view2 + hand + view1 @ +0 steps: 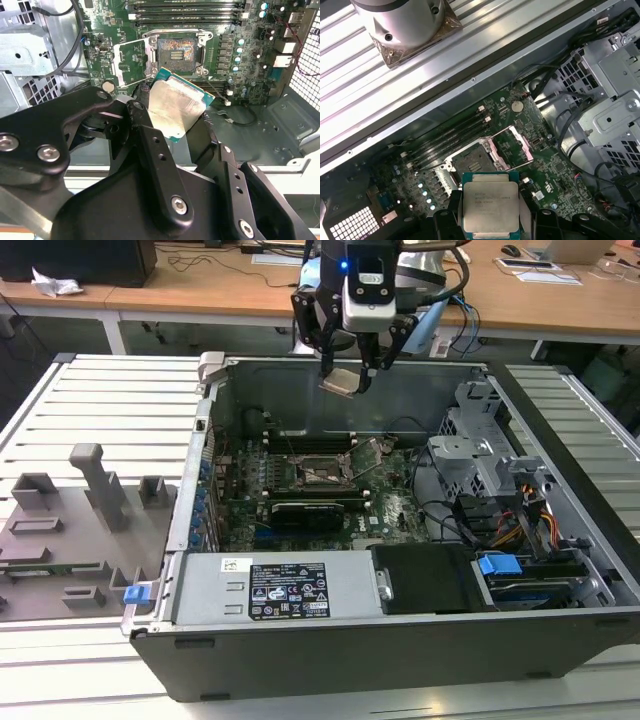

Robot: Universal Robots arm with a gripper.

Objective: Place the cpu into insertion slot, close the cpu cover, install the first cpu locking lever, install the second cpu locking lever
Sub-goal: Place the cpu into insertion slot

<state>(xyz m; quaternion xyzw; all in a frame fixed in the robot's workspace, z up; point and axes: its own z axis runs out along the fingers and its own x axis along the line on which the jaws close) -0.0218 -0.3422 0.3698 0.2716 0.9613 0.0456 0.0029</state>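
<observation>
Exterior view's upper centre: pincer (346,375) clamped the cpu (338,383) above the empty insertion slot (318,472); 0 steps were done.

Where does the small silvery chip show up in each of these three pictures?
Exterior view: the cpu hangs in the tool above the open case.
First wrist view: cpu face-on, close to the socket.
Second wrist view: cpu tilted, close to the socket.
Shared landmark: the insertion slot.
</observation>
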